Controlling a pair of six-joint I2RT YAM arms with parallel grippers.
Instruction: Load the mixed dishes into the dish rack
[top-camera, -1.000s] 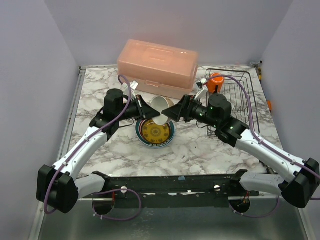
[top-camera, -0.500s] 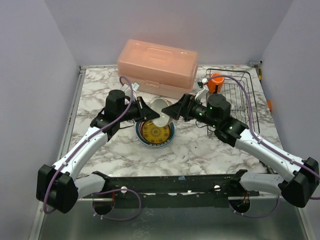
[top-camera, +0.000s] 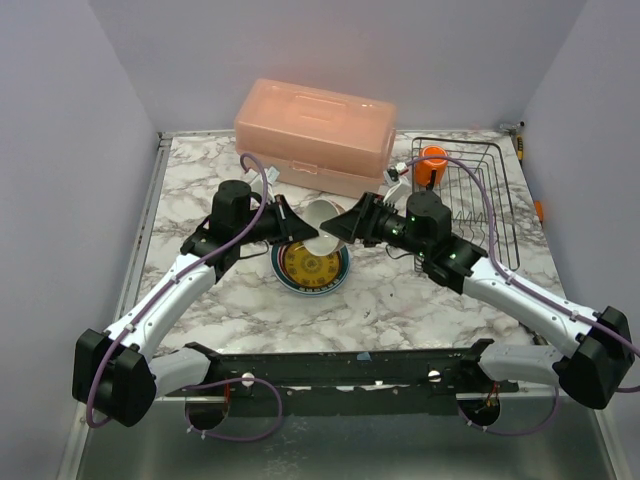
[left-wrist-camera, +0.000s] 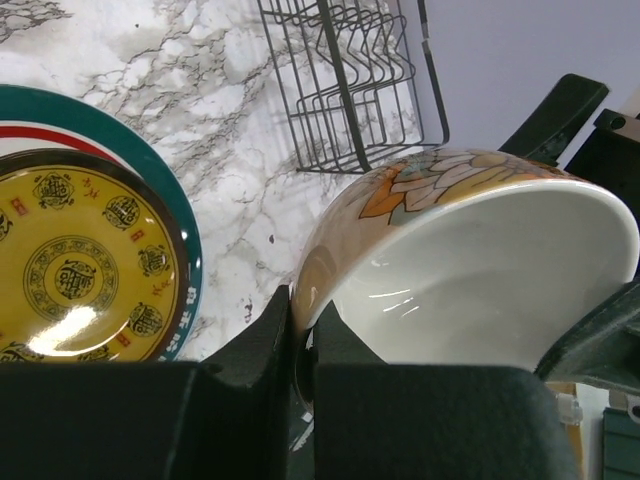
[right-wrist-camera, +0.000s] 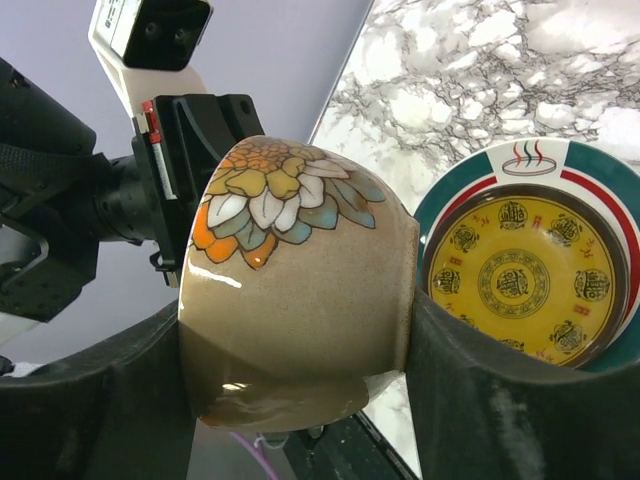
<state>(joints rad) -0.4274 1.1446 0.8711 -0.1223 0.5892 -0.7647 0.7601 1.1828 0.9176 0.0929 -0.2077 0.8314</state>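
Observation:
A bowl (top-camera: 320, 218), tan outside with a painted flower and white inside, hangs tilted above the table between both arms. My left gripper (top-camera: 298, 226) is shut on its rim (left-wrist-camera: 303, 322), one finger inside and one outside. My right gripper (top-camera: 344, 222) spans the bowl's body (right-wrist-camera: 290, 300), with a finger pressed against each side. Below lies the yellow patterned plate (top-camera: 311, 265) on a teal-rimmed plate (right-wrist-camera: 575, 160). The black wire dish rack (top-camera: 495, 215) stands at the right with an orange mug (top-camera: 432, 163) at its far corner.
The big pink lidded box (top-camera: 315, 135) stands at the back, just behind the bowl and both wrists. The rack's upright prongs (left-wrist-camera: 350, 90) show in the left wrist view. Bare marble lies in front of the plates.
My right gripper has moved a little left onto the bowl and its jaws have narrowed against the bowl's sides. The left gripper has kept its hold on the rim.

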